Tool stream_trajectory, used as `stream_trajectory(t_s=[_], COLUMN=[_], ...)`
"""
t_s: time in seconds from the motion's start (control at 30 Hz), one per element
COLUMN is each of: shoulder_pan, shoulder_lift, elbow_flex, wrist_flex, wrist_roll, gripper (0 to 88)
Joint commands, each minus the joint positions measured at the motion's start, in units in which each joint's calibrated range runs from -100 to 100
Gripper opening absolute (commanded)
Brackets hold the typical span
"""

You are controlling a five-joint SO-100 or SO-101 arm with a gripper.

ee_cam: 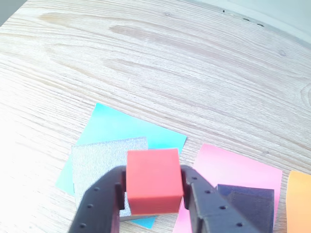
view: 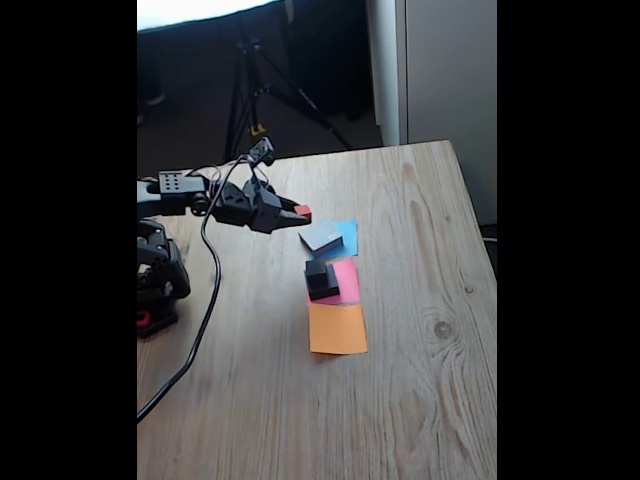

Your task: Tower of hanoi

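Gripper at the bottom of the wrist view holds the red cube tight between both fingers, raised above the large grey block on the blue paper. Right of it, two dark blocks are stacked on the pink paper; the orange paper lies lower.

My hand grips the red cube above the worktop, just left of the blue paper. On that blue paper lies the largest grey block. Just below the blue paper sits the pink paper, carrying two dark blocks stacked together. Farther below the blue paper lies the orange paper, bare.
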Motion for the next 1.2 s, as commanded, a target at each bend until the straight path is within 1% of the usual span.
stream_trajectory(t_s=[0.0, 0.07, 0.13, 0.37, 0.53, 0.6, 0.9, 1.17], shoulder_pan=[-1.42, -1.92, -2.26, -2.84, -3.76, -4.26, -4.34, -4.85], shoulder_lift=[4.13, 6.86, 9.73, 22.22, 30.02, 32.14, 37.14, 41.6], elbow_flex=[3.87, 4.77, 4.87, 4.87, 5.5, 5.77, 3.87, 1.14], wrist_flex=[-14.37, -19.15, -22.71, -36.31, -43.43, -46.1, -49.01, -51.28], wrist_roll=[0.89, -1.62, -2.96, -2.29, -0.95, -1.29, -0.79, -1.45], gripper=[2.5, 2.0, 2.1, 2.3, 2.5, 2.5, 2.5, 2.9])
